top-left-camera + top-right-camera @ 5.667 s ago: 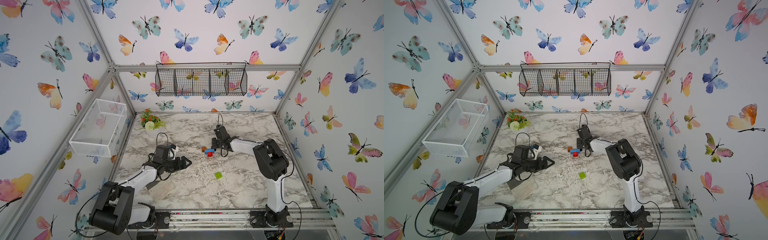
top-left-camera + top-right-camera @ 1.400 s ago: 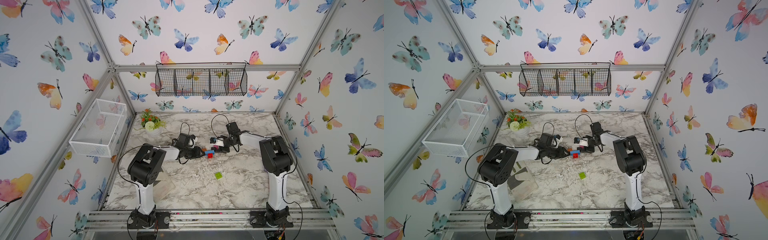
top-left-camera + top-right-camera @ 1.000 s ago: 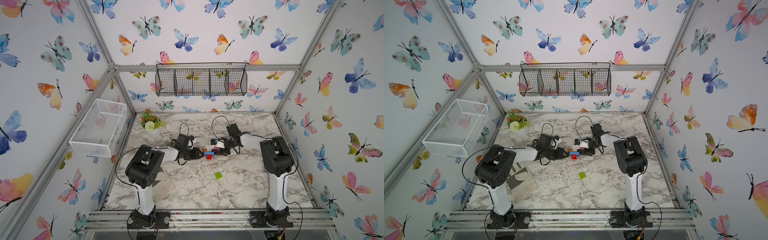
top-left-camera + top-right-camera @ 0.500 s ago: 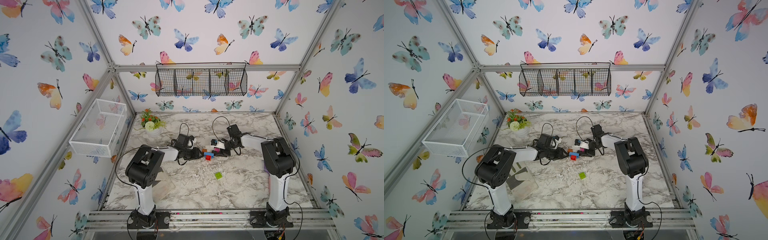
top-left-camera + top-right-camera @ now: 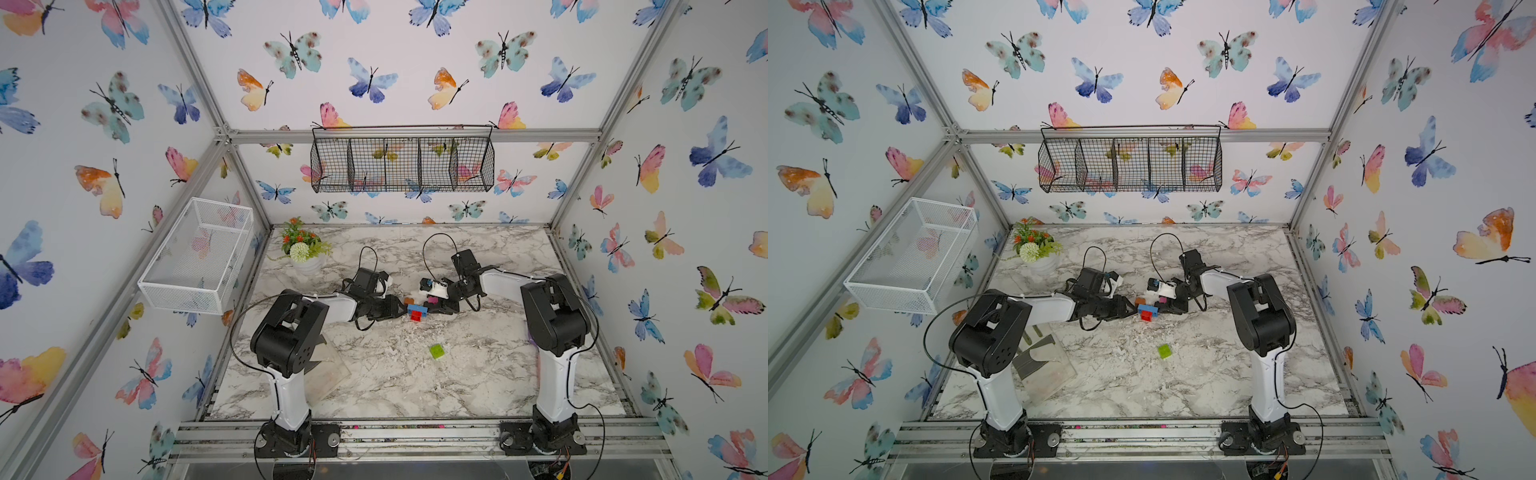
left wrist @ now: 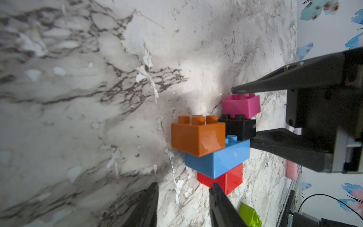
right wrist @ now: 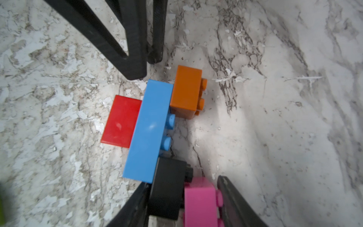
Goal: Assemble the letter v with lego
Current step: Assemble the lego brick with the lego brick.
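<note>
On the marble tabletop, the right gripper pinching pink brick onto black brick may shove the V askew, as the spread, empty left gripper merely flanks it

glossy plastic lego, flaking marble-look table

Marble table carries the lego cluster, green brick, flower pot.
</note>
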